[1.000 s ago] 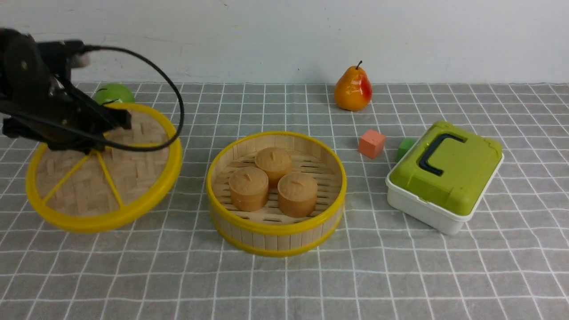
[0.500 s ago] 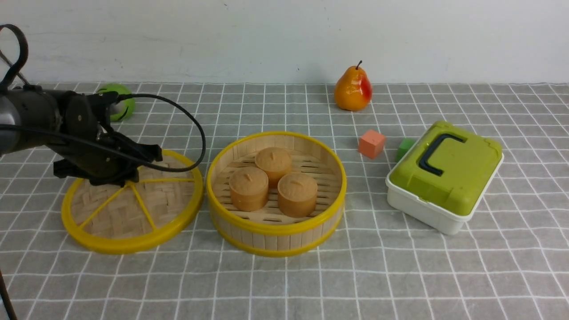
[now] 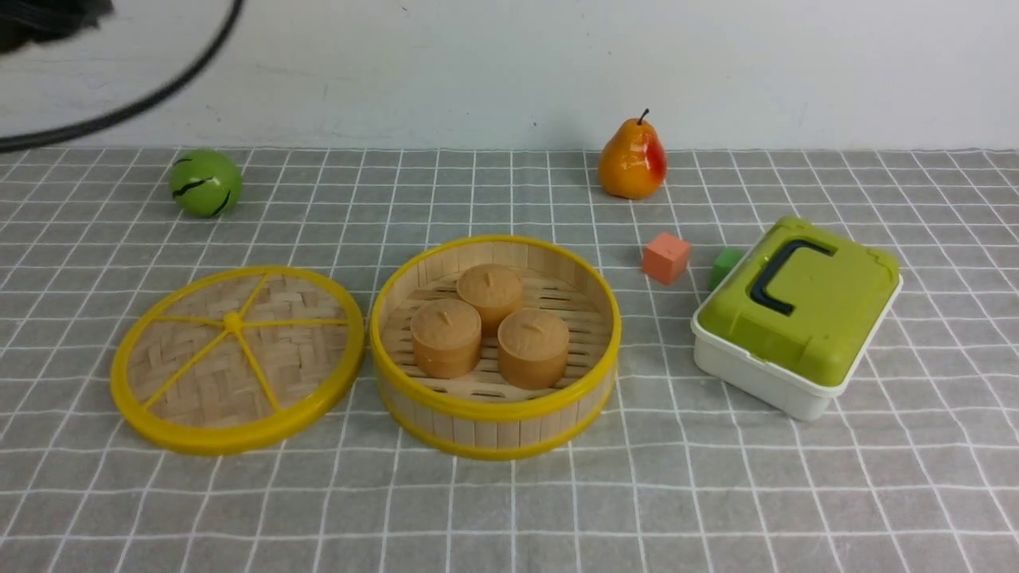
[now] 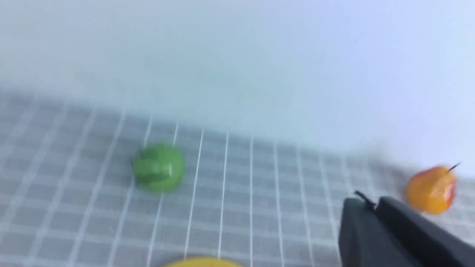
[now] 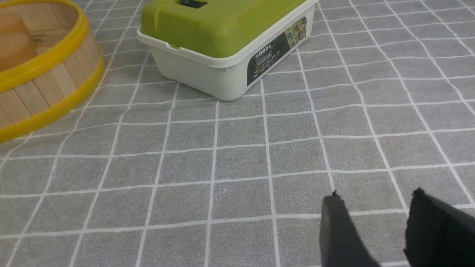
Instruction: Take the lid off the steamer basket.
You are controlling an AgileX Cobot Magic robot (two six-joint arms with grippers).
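Note:
The lid (image 3: 237, 358), a flat woven bamboo disc with a yellow rim and spokes, lies flat on the cloth just left of the steamer basket (image 3: 493, 418). The basket stands uncovered with three brown buns (image 3: 489, 328) inside. My left gripper (image 4: 371, 205) is shut and empty, raised well above the cloth; in the front view only a dark blur of its arm (image 3: 48, 20) shows at the top left. A yellow sliver, probably the lid's rim (image 4: 202, 261), shows in the left wrist view. My right gripper (image 5: 374, 196) is open and empty over bare cloth; the basket's wall (image 5: 48, 74) shows in that view.
A green ball (image 3: 204, 183) sits at the back left and a pear (image 3: 633, 161) at the back. An orange cube (image 3: 665, 257) and a small green cube (image 3: 724, 264) lie beside a white box with a green lid (image 3: 796, 306). A black cable (image 3: 159, 91) hangs at the top left.
The left gripper set the lid down flat beside the basket, let go of it, and rose up and away to the top left, out of the front view.

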